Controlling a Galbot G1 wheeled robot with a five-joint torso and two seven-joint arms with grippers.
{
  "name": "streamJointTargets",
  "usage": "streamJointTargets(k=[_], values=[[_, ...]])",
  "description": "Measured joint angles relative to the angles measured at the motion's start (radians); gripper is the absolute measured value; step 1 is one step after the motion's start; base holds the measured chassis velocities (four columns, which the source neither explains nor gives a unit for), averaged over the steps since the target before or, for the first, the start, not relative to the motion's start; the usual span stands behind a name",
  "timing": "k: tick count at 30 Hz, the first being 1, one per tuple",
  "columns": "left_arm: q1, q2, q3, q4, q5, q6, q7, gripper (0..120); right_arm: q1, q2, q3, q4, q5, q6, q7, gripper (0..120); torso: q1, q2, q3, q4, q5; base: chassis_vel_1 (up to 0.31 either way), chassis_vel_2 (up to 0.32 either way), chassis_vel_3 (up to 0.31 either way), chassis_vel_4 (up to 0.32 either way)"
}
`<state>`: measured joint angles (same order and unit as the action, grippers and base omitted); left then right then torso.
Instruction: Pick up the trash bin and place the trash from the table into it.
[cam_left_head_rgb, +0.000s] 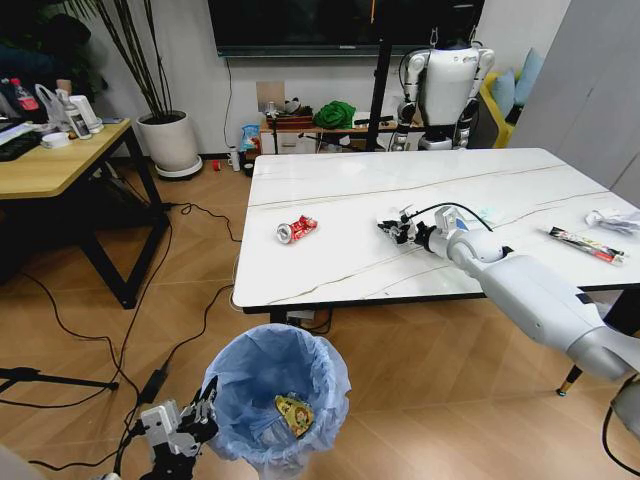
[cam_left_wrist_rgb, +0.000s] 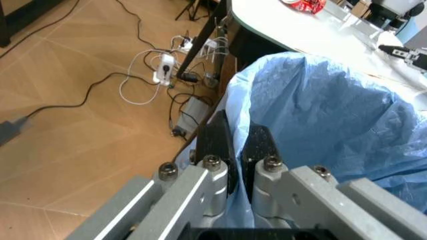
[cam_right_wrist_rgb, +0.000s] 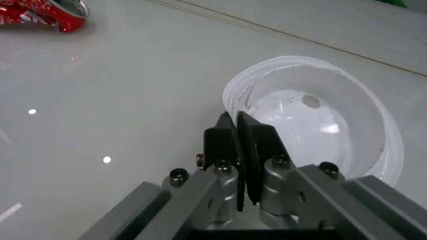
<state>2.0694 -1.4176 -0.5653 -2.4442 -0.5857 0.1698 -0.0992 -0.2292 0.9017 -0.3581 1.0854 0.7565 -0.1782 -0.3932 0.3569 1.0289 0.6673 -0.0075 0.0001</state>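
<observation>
Marble table (cam_left_head_rgb: 330, 190), crushed red can (cam_left_head_rgb: 296, 230)

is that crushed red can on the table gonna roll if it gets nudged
Probably not far: the crushed red can looks dented and lies flat on the table, so it should slide or wobble. It's likely light and may skid on the glossy top.
</observation>
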Motion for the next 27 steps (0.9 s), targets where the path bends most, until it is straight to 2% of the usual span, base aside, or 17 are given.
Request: streamJointTargets(k=[4,9,10,12,13,15,16,18,20,27], values=[[-0.001,0.011,0.001,-0.003,-0.005,0.001,-0.002,0,-0.013,-0.013,0.011,0.046,0.001,-0.004,0.006,0,0.000,0.000,0.000,0.0000,0.0003,0.000,0.000,0.000,0.000],[-0.003,0.030,0.020,-0.001,-0.002,0.002,-0.005,0,-0.054,-0.064,0.055,0.214,0.032,0.016,0.021,0,0.000,0.000,0.000,0.0001,0.0001,0.000,0.000,0.000,0.000],[-0.003,0.030,0.020,-0.001,-0.002,0.002,-0.005,0,-0.054,-0.064,0.055,0.214,0.032,0.016,0.021,0,0.000,0.000,0.000,0.0001,0.0001,0.000,0.000,0.000,0.000],[-0.012,0.046,0.034,0.006,-0.001,0.002,-0.011,0,-0.109,-0.107,0.097,0.355,0.074,0.021,0.042,0,0.000,0.000,0.000,-0.0001,-0.0004,0.000,0.000,0.000,0.000],[-0.012,0.046,0.034,0.006,-0.001,0.002,-0.011,0,-0.109,-0.107,0.097,0.355,0.074,0.021,0.042,0,0.000,0.000,0.000,-0.0001,-0.0004,0.000,0.000,0.000,0.000],[-0.025,0.063,0.045,0.010,-0.009,0.005,-0.019,0,-0.166,-0.145,0.128,0.511,0.118,0.028,0.083,0,0.000,0.000,0.000,-0.0003,0.0002,0.000,0.000,0.000,0.000],[-0.025,0.063,0.045,0.010,-0.009,0.005,-0.019,0,-0.166,-0.145,0.128,0.511,0.118,0.028,0.083,0,0.000,0.000,0.000,-0.0003,0.0002,0.000,0.000,0.000,0.000],[-0.035,0.080,0.050,0.014,-0.018,0.005,-0.022,0,-0.216,-0.176,0.141,0.659,0.169,0.053,0.132,0,0.000,0.000,0.000,-0.0001,-0.0005,0.000,0.000,0.000,0.000],[-0.039,0.090,0.051,0.016,-0.025,0.005,-0.023,0,-0.254,-0.194,0.149,0.750,0.201,0.075,0.163,0,0.000,0.000,0.000,0.0001,-0.0003,0.000,0.000,0.000,0.000],[-0.033,0.087,0.051,0.016,-0.024,0.004,-0.023,0,-0.355,-0.207,0.172,0.939,0.226,0.097,0.192,0,0.000,0.000,0.000,0.0001,0.0000,0.000,0.000,0.000,0.000]])
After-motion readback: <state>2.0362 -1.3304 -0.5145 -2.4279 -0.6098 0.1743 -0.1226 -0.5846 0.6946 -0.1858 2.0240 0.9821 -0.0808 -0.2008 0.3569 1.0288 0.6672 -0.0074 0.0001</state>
